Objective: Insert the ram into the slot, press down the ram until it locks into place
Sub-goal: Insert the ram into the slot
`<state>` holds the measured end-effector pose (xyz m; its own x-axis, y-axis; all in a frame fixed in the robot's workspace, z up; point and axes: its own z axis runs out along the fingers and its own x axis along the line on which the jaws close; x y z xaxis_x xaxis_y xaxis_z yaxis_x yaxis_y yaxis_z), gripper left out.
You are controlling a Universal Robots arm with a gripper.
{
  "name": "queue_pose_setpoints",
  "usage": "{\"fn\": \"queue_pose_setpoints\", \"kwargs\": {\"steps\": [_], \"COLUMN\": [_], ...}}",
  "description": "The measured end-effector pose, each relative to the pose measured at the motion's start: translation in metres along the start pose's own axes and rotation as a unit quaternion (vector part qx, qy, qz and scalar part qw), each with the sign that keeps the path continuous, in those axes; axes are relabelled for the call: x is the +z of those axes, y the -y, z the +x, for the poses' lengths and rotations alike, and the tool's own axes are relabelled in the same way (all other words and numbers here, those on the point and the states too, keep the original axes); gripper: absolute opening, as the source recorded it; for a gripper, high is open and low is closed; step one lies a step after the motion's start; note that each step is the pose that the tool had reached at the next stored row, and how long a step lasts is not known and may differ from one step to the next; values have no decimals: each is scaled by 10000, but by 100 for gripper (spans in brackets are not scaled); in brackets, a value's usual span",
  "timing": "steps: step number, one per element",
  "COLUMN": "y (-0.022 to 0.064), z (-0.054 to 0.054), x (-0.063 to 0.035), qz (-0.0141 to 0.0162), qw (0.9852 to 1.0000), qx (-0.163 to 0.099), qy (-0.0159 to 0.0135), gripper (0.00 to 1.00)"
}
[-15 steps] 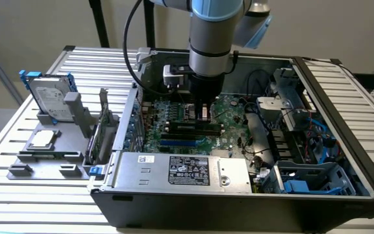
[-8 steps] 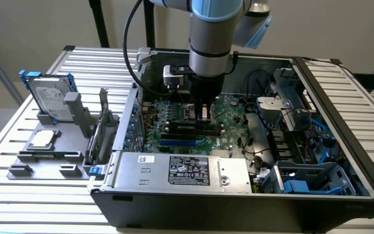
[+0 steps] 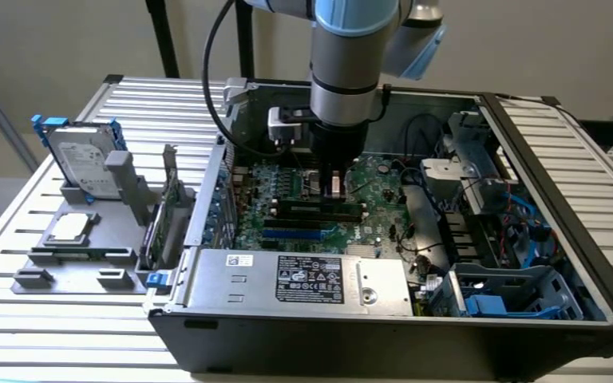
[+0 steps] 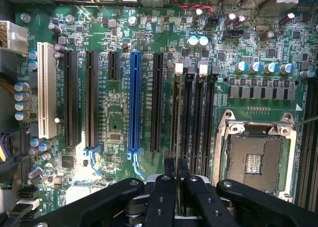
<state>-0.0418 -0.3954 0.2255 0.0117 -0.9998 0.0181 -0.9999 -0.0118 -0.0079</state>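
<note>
Slatted metal table carries the open case. One drive stands on a tray at the case's 9 o'clock in the exterior view.

My gripper hangs low over the board. Its fingers are pressed together on what I judge to be the ram, seen edge-on. Ram stands in the slot nearest the blue slot; whether it is latched I cannot tell.

Step in hand, as I read it: seating. Push straight down, ram upright, load even along its length. In the exterior view my grip sits toward the 3 o'clock end, so the 9 o'clock end may ride up.

Count:
- ram 2
- black memory slots 4, of which bare slots 3
- blue slot 1
- CPU socket 1
</note>
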Motion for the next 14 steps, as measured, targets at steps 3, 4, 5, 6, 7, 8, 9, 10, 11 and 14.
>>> {"fn": "queue_pose_setpoints", "kwargs": {"steps": [3, 4, 5, 6, 7, 8, 9, 10, 11, 14], "y": [1, 1, 1, 1, 1, 1, 1, 1, 1, 1], "z": [0, 0, 0, 0, 0, 0, 0, 0, 0, 0], "x": [1, 1, 1, 1, 1, 1, 1, 1, 1, 1], "qz": [0, 0, 0, 0, 0, 0, 0, 0, 0, 0], "qw": [10000, 10000, 10000, 10000, 10000, 10000, 10000, 10000, 10000, 10000], "qx": [0, 0, 0, 0, 0, 0, 0, 0, 0, 0], "qy": [0, 0, 0, 0, 0, 0, 0, 0, 0, 0], "gripper": [13, 13, 13, 13, 13, 13, 13, 15, 15, 27]}}
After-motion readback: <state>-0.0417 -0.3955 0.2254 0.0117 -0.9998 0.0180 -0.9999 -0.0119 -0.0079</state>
